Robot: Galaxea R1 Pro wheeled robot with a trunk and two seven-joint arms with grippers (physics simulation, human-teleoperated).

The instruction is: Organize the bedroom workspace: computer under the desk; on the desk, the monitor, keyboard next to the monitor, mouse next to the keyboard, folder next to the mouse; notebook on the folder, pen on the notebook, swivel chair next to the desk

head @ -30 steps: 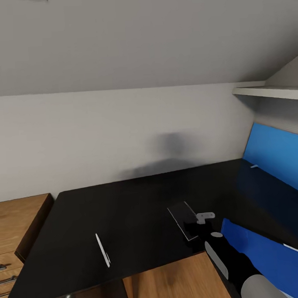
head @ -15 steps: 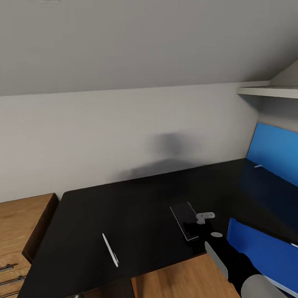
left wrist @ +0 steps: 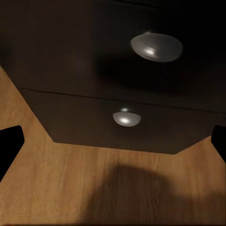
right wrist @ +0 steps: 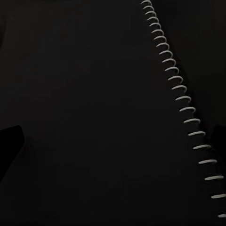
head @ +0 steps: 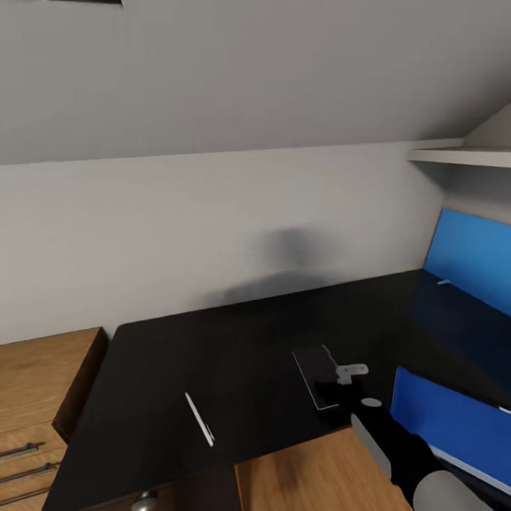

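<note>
1. Your right gripper point(head: 331, 386) hangs over the notebook point(head: 317, 366) on the black worktop point(head: 238, 346); its jaws look spread wide, holding nothing.
2. The pen point(head: 199, 419) lies left; the folder point(head: 467, 428) right.
3. Your left gripper point(left wrist: 113, 141) is spread, facing drawer knobs point(left wrist: 156, 47).

the black desk point(head: 238, 346) carries three things. a thin white pen point(head: 199, 419) lies near its front edge, toward the left end. a small dark notebook point(head: 317, 367) lies flat by the front edge around the middle, its wire spiral point(right wrist: 181, 99) clear in the right wrist view. a bright blue folder point(head: 463, 424) lies flat at the right end. the desk's drawer fronts carry round silver knobs point(left wrist: 156, 46), above a wood plank floor point(left wrist: 113, 188).
</note>
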